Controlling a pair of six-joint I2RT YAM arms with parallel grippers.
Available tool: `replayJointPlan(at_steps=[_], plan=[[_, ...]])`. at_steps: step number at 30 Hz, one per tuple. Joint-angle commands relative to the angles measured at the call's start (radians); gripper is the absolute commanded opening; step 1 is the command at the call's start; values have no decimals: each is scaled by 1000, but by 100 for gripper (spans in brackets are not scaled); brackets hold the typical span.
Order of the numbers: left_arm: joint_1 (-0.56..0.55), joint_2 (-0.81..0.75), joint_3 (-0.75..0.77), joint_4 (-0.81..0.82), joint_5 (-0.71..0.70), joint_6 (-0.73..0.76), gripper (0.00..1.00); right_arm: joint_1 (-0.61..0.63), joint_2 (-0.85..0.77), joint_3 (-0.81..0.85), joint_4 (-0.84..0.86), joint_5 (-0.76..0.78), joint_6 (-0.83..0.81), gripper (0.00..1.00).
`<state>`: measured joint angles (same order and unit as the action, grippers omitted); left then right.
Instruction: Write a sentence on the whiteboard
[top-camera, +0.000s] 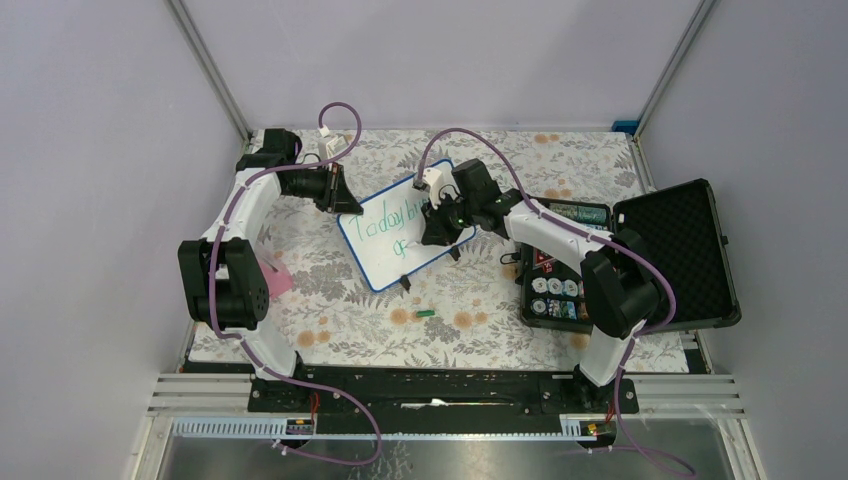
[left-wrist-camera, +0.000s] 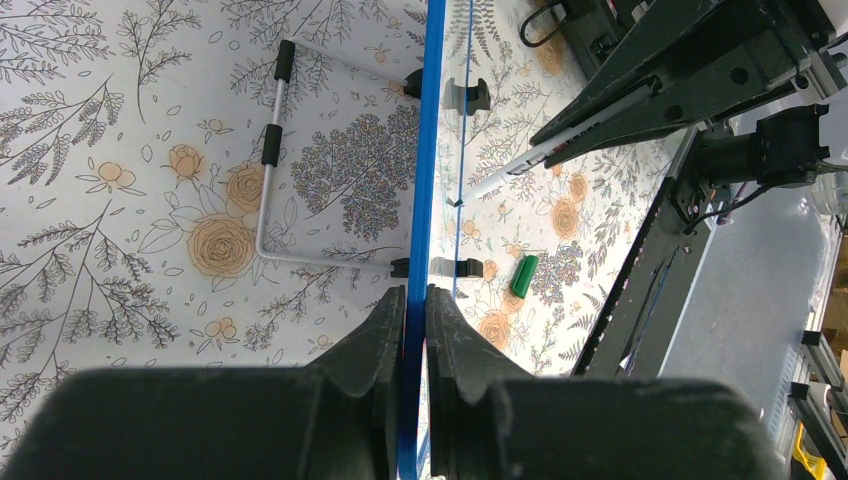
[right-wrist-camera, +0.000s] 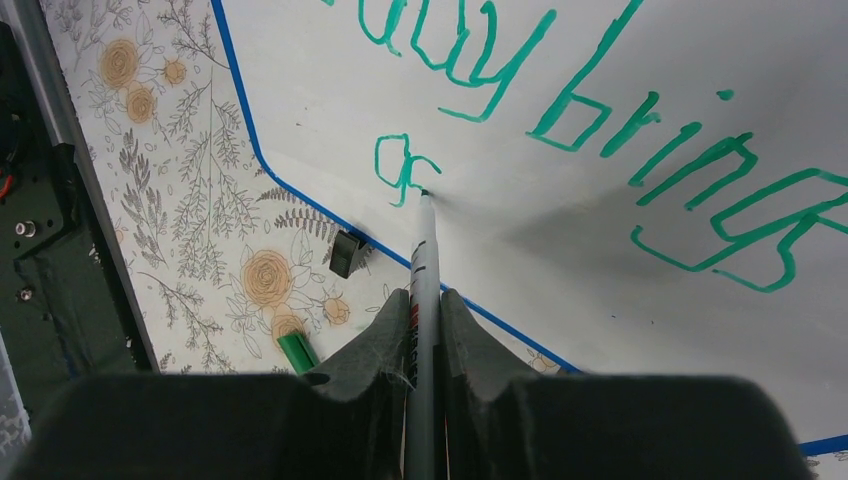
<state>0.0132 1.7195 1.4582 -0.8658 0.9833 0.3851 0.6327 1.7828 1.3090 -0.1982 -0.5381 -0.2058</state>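
right wrist view: your right end effector is closed on the marker. its tip touches the whiteboard just after two green letters that begin a second line, under a first line reading roughly "today brings".

left wrist view: your left end effector is clamped on the board's blue edge. the board stands tilted on its wire stand, on the floral table between the two arms.

likely failure modes from here:
- pressing too hard probably pushes the board back on its stand, so it pivots or slips in the left grip and the stroke distorts.
- pressing too lightly probably breaks the line.
- the thin marker may twist or slide between the pads under sideways drag, so the tip wanders.
- the second line sits close to the lower blue border, so descending strokes may run off the board.
- the loose green cap lies near the board's foot, where a low sweep could knock it away.
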Motion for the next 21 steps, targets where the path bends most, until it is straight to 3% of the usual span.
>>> replayJointPlan(at_steps=[1, 21], plan=[[-7, -3, 25, 18, -54, 22, 0, -13, -21, 55, 18, 52, -25, 0], [-7, -5, 23, 19, -54, 23, 0, -15, -5, 86, 10, 47, -19, 0]])
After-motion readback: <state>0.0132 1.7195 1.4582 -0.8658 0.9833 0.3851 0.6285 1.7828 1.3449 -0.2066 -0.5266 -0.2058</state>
